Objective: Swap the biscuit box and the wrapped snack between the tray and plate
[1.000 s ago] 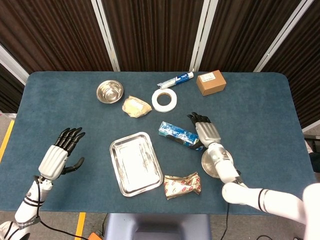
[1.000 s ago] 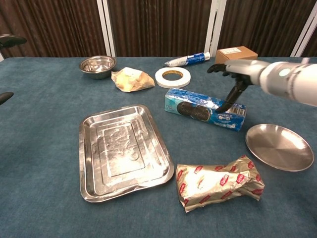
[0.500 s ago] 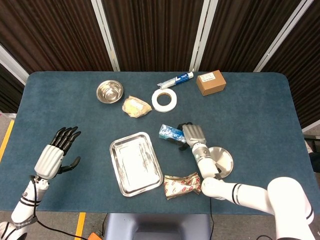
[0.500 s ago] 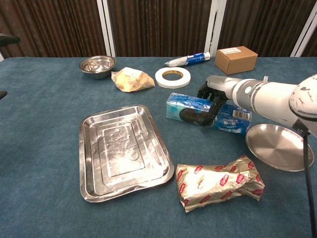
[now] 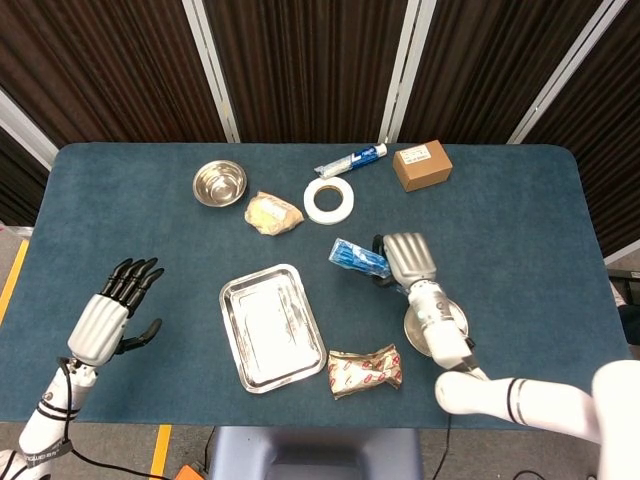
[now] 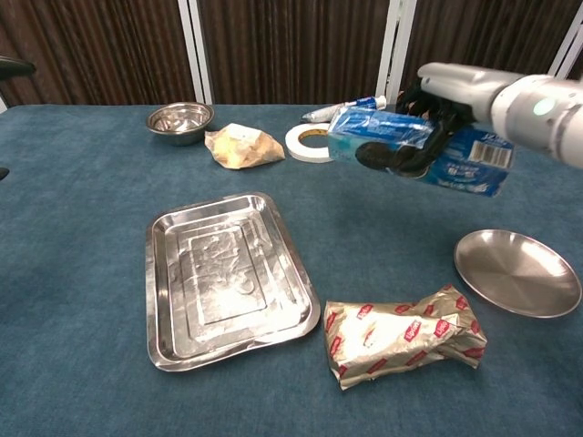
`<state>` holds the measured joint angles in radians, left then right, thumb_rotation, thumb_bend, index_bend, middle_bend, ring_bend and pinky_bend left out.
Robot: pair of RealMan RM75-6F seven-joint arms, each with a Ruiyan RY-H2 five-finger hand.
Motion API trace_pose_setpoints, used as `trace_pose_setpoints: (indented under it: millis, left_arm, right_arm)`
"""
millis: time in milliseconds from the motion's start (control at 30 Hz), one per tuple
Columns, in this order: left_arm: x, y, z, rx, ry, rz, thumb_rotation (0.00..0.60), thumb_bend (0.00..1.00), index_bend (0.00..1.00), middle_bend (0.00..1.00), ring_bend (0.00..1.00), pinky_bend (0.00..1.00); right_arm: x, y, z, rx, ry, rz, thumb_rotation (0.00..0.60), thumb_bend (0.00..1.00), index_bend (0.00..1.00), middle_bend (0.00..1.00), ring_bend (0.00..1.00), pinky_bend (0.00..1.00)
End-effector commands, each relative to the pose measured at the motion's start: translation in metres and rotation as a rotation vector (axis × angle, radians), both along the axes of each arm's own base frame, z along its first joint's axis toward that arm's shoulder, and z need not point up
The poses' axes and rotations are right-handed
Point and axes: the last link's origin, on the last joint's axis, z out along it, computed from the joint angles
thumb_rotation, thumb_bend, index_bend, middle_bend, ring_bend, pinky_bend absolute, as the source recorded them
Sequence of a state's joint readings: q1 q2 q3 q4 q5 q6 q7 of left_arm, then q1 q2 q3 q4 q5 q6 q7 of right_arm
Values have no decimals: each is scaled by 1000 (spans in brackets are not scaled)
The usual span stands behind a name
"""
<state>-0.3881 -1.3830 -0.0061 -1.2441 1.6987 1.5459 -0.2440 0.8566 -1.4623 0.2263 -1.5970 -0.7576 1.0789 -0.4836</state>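
Holding the biscuit box (image 6: 419,150) off the table, right hand (image 6: 428,118) wraps its middle; long axis level. Tray (image 6: 228,278) lies lower-left, plate (image 6: 519,273) below-right. Left hand (image 5: 110,310) spread, idle, far.

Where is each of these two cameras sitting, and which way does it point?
Head view: high up, looking steeply down on the whole table; shows both arms, the left robot hand and the right robot hand.
Chest view: lower, looking forward across the table toward the dark wall panels; the right arm shows, and the left hand's fingertips at the left edge.
Both share the biscuit box held aloft, tray, plate and wrapped snack.
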Motion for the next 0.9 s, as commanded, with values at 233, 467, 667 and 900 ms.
trace_pose_setpoints:
  millis: [233, 467, 667, 900]
  left_arm:
    - [16, -19, -17, -88, 9, -38, 600, 382, 0, 0, 0, 0]
    - [29, -24, -29, -142, 40, -72, 600, 383, 0, 0, 0, 0]
    - [33, -28, -39, -186, 34, -78, 600, 382, 0, 0, 0, 0]
    - [34, -32, -46, -222, 35, -71, 600, 384, 0, 0, 0, 0]
  right_arm:
    - [-81, 57, 26, 52, 70, -1, 600, 459, 860, 780, 732, 943]
    - [-136, 76, -3, 90, 55, -46, 600, 459, 830, 780, 724, 911]
    - [-150, 83, -4, 177, 39, -66, 600, 402, 289, 466, 374, 551]
    - [-149, 95, 32, 158, -48, -49, 600, 221, 0, 93, 21, 213]
